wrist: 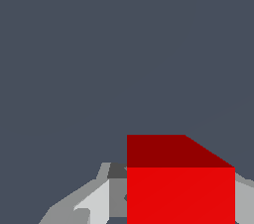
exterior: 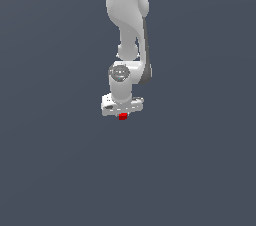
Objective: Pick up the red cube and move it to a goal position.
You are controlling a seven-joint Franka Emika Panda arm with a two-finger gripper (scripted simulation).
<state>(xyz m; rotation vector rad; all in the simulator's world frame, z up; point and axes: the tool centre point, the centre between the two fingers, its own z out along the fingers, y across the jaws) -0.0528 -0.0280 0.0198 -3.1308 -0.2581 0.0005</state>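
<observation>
The red cube (exterior: pixel 123 116) is a tiny bright red block directly under the white hand of my arm, near the middle of the exterior view. My gripper (exterior: pixel 123 114) points straight down over it. In the wrist view the red cube (wrist: pixel 181 188) fills the space between my gripper's (wrist: pixel 181 205) two grey fingers (wrist: pixel 115 196), which lie against its opposite sides. The gripper is shut on the cube. The fingertips are hidden behind the hand in the exterior view. I cannot tell whether the cube rests on the surface or hangs above it.
The white arm (exterior: pixel 127 15) comes down from the top of the exterior view. A plain dark grey-blue surface (exterior: pixel 200 160) lies all around, with no other object or edge in sight.
</observation>
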